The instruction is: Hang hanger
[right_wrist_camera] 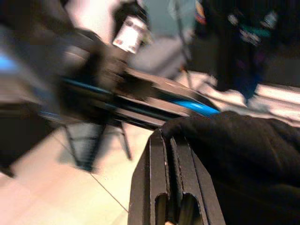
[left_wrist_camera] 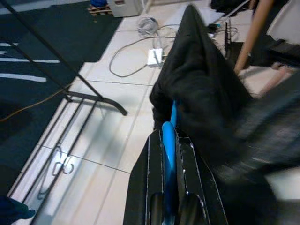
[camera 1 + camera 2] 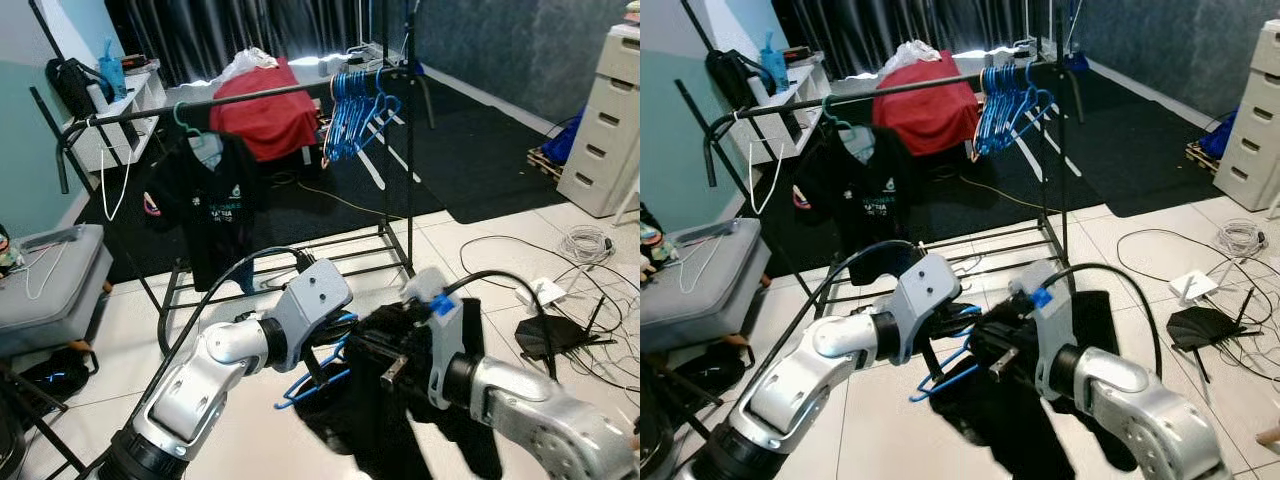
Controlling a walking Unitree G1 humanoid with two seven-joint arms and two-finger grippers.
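Observation:
A blue hanger (image 3: 312, 385) is held low in front of me, its bar pinched in my shut left gripper (image 3: 335, 345); the left wrist view has that bar (image 2: 168, 124) running between the fingers. A black garment (image 3: 400, 420) is draped on the hanger. My right gripper (image 3: 385, 362) is shut on the cloth, seen as a dark fold (image 1: 243, 150) over the fingers. Beyond stands a black clothes rack; its rail (image 3: 250, 97) carries a black T-shirt (image 3: 215, 200) on a teal hanger and a bunch of blue hangers (image 3: 355, 110).
The rack's base bars (image 3: 330, 250) lie on the tile floor just ahead. A grey cushioned seat (image 3: 50, 285) is at the left, a pale drawer unit (image 3: 605, 120) at the right. Cables (image 3: 585, 240) and a black device (image 3: 550, 335) lie on the floor at the right.

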